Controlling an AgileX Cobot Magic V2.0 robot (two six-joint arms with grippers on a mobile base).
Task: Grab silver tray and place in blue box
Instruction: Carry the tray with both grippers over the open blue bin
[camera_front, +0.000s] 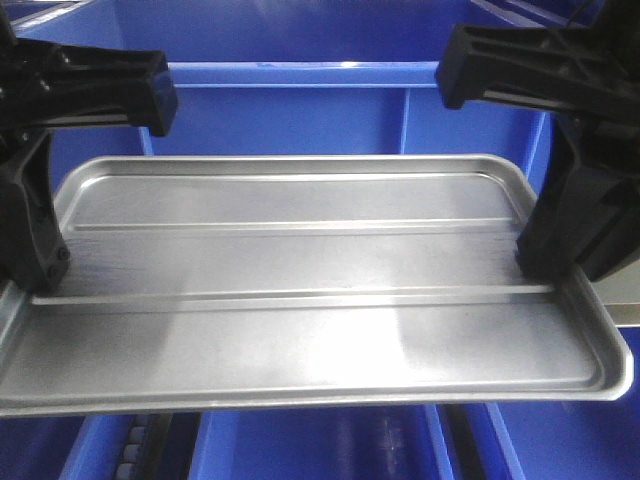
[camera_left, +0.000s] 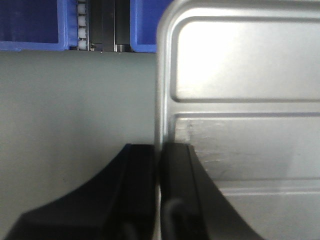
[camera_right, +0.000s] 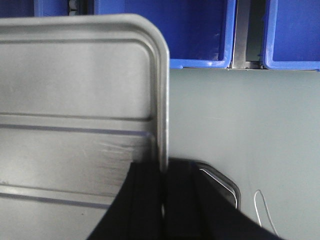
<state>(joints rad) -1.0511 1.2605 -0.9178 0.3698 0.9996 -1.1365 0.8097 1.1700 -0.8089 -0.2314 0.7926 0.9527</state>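
The silver tray (camera_front: 300, 290) is held level in the air between both arms, with blue box walls (camera_front: 290, 115) behind and below it. My left gripper (camera_front: 35, 270) is shut on the tray's left rim. In the left wrist view its jaws (camera_left: 158, 160) pinch the rim of the tray (camera_left: 240, 100) from both sides. My right gripper (camera_front: 545, 262) is shut on the right rim. In the right wrist view its jaws (camera_right: 163, 175) clamp the rim of the tray (camera_right: 75, 100).
Several blue crates (camera_right: 200, 30) stand side by side with a dark roller rail (camera_left: 100, 25) between them. A grey surface (camera_left: 75, 100) lies below the tray. A thin white wire (camera_right: 260, 210) lies on the grey surface at the right.
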